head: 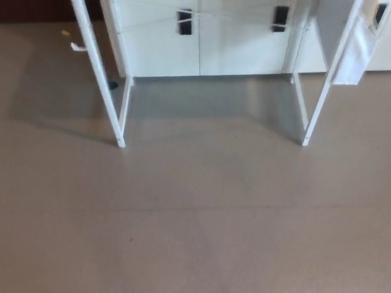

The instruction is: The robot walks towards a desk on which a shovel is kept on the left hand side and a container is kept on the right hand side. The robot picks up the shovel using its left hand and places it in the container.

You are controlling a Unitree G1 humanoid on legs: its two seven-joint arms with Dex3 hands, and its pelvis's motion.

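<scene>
While the head view points down, nearly everything close up is plain brown floor (pixel 195 232) — neither robot hand shows, so can't tell about the fingers. Further back, two white desk legs (pixel 101 73) (pixel 327 73) angle upward, white cabinet doors (pixel 201 36) behind them. Desktop is cut off — shovel and container aren't visible.

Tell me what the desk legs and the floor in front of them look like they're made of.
Desk legs: thin, straight white bars, probably painted metal, judging by the slim profile and even matte white. Floor: smooth grey-brown sheet, possibly vinyl or sealed concrete; it has a soft sheen, faint seam lines and no texture.
</scene>
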